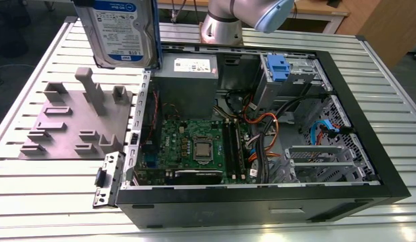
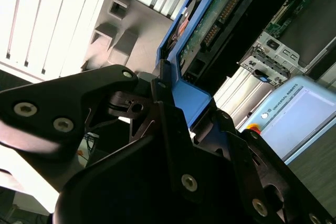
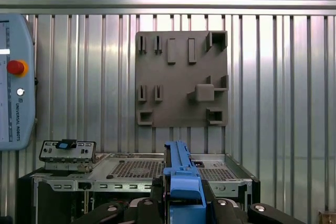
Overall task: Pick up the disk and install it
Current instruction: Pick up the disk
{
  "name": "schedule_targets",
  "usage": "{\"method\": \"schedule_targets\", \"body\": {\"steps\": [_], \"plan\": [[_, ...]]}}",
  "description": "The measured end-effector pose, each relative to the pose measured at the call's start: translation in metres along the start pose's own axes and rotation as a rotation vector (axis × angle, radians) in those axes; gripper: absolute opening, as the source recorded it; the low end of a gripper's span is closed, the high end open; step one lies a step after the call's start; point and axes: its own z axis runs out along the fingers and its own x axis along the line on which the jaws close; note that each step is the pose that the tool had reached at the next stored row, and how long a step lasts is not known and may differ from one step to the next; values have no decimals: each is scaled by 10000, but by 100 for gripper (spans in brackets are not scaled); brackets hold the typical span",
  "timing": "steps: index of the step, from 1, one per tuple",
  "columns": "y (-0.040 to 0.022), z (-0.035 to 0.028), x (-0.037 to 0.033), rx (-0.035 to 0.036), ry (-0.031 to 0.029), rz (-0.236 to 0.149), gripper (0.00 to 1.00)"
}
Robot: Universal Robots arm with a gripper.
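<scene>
The disk (image 1: 121,33), silver-grey with a white-and-blue label and a blue bracket edge, hangs upright in the air at the top of the exterior view's left side. It is above the grey fixture plate (image 1: 67,126) and beside the open computer case (image 1: 369,151). In the second wrist view my gripper (image 2: 173,103) is shut on the disk (image 2: 220,14), whose green circuit board faces the camera, and the black fingers (image 2: 121,93) clamp the blue bracket. In the first wrist view the disk (image 3: 181,177) shows edge-on, rising out of the gripper (image 3: 184,205).
The case lies open on the slatted metal table (image 1: 53,176), showing the motherboard (image 1: 194,146), cables and a drive cage with a small blue tab (image 1: 278,68). The arm's base (image 1: 225,22) stands behind the case. A teach pendant (image 3: 16,87) lies on the table.
</scene>
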Motion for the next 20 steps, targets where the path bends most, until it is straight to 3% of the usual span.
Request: {"method": "schedule_targets", "body": {"steps": [5, 20], "plan": [[-51, 0, -1, 0, 0, 0, 36], [-318, 1, -3, 0, 0, 1, 36]]}}
